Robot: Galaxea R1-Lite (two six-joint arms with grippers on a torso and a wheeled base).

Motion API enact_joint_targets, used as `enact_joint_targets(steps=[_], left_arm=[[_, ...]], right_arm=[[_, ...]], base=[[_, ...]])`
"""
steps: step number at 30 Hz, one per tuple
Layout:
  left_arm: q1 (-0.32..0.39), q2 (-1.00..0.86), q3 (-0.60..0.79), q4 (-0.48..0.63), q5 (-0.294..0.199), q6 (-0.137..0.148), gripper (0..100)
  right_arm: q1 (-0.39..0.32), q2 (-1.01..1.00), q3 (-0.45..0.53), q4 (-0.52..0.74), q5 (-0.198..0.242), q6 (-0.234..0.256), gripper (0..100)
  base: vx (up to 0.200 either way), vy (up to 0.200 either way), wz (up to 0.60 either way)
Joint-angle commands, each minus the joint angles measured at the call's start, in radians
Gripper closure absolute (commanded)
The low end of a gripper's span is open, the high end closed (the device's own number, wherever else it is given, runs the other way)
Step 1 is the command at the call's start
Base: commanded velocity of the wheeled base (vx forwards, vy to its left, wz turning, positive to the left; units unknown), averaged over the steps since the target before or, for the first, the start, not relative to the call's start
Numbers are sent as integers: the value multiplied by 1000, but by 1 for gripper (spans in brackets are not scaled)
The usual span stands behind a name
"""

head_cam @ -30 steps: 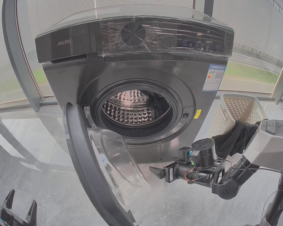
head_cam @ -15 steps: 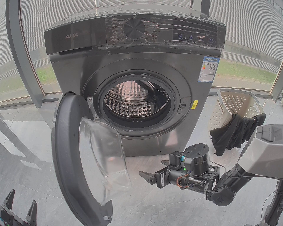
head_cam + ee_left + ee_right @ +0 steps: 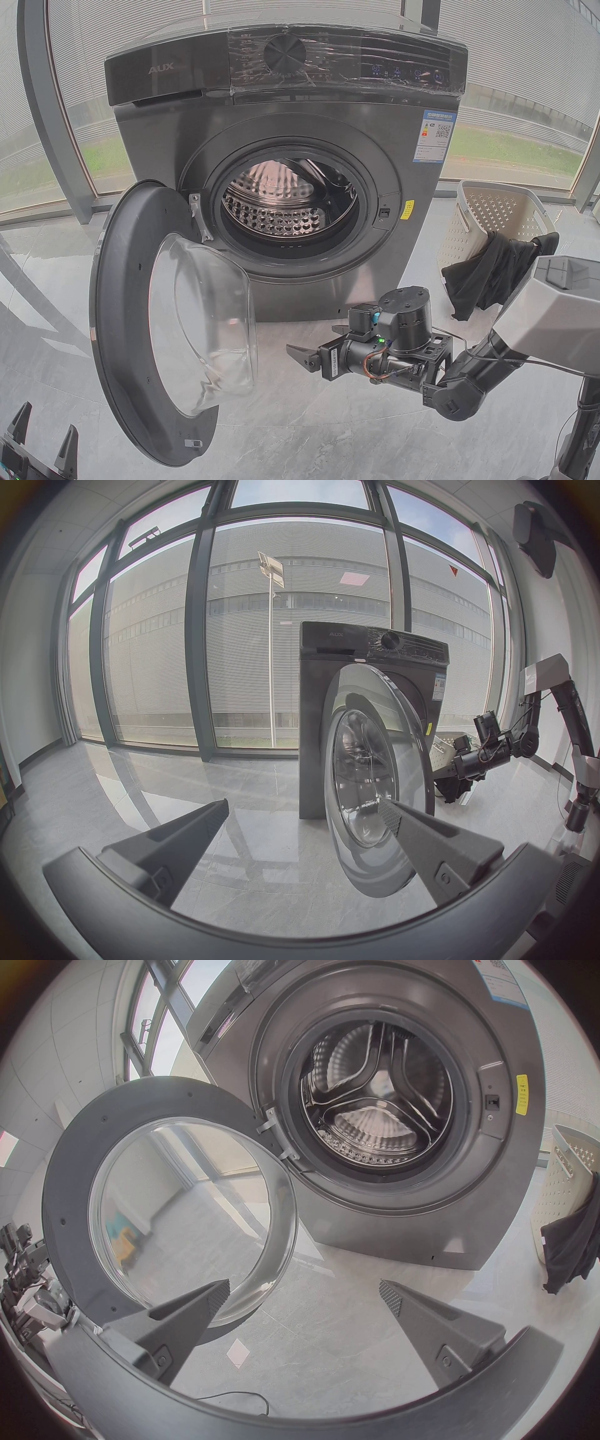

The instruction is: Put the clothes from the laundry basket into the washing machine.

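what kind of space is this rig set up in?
Probably a demo or test space in a glass-walled building, not a home laundry room: floor-to-ceiling windows, a polished tile floor, and a washing machine standing free beside a laundry basket.

place: bare, glass-walled test hall
far: floor-to-ceiling windows (image 3: 156, 655), grey building (image 3: 300, 586) outside
floor: polished grey tiles (image 3: 50, 325)
centre: washing machine (image 3: 156, 144) standing free, panel film-wrapped

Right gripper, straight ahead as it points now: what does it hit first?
The right gripper would probably meet the washing machine's open door first, near its glass bulge; only bare floor lies between. Depth is unclear.
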Motion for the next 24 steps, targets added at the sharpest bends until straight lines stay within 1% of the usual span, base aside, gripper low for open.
enact_joint_targets(steps=[1, 2, 3, 7, 11, 13, 24], left_arm=[[0, -15, 16, -1, 1, 0, 0], [0, -15, 16, -1, 1, 0, 0], [0, -15, 16, -1, 1, 0, 0], [0, -15, 16, 1, 1, 0, 0], [0, -15, 16, -1, 1, 0, 0], [0, -15, 16, -1, 1, 0, 0], [0, -15, 16, -1, 1, 0, 0]], right_arm=[[19, 65, -85, 37, 1, 2, 0], [19, 67, -87, 37, 1, 0, 0], [30, 88, -114, 39, -2, 2, 0], [57, 134, -165, 28, -11, 8, 0], [86, 179, -217, 23, -32, 49, 0], [97, 191, -238, 23, -37, 62, 0], [125, 245, -304, 11, -48, 65, 0]], base=[[0, 0, 0], [0, 0, 0], [0, 0, 0], [0, 0, 0], [0, 0, 0], [0, 0, 0], [0, 0, 0]])
